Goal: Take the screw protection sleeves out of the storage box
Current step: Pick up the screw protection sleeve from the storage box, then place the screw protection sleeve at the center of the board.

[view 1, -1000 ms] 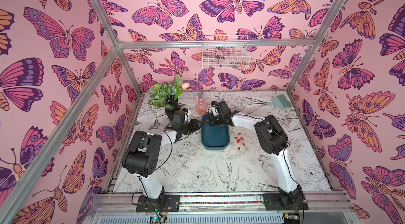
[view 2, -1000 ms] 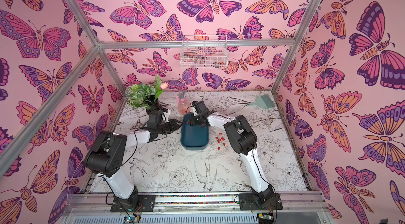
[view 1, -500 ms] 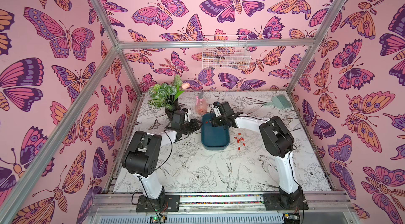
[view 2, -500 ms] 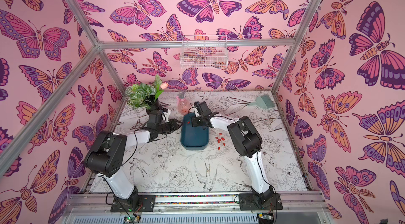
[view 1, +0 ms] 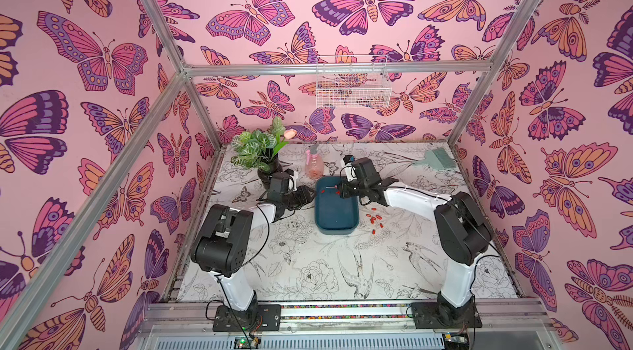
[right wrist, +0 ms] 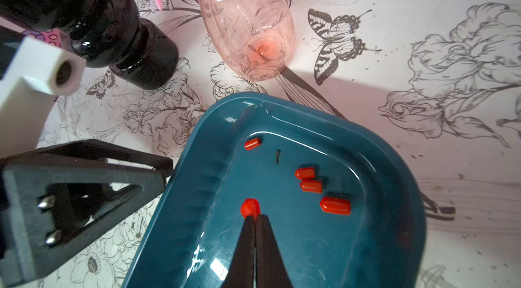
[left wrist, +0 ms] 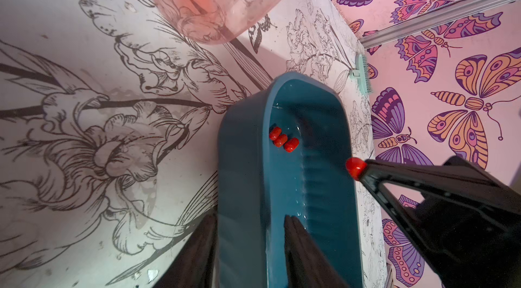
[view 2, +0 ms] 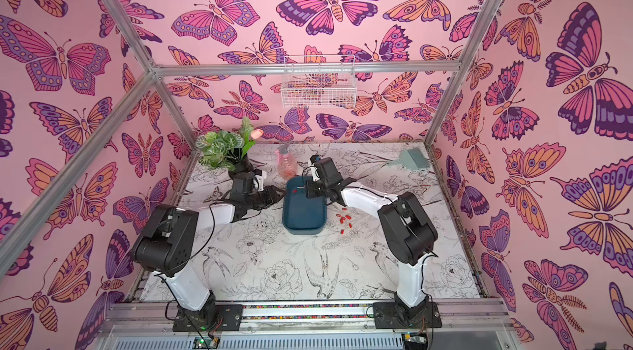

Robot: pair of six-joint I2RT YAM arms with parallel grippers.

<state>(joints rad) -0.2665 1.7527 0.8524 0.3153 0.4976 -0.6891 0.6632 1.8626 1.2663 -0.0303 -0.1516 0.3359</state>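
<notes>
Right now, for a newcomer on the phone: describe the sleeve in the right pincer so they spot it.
Find the teal storage box by the pink spray bottle. Over its far end, the right pincer is shut on one red sleeve. Unlike loose sleeves on the box floor, it sits between black tips.

Bright red on the screw protection sleeves (right wrist: 308, 185), deep teal-blue across the storage box (right wrist: 324, 244). Translucent pink for the spray bottle (right wrist: 245, 24). White table (right wrist: 465, 159) inked with black flowers and birds; pink walls (view 1: 85, 57) swarming with purple-and-orange butterflies.
</notes>
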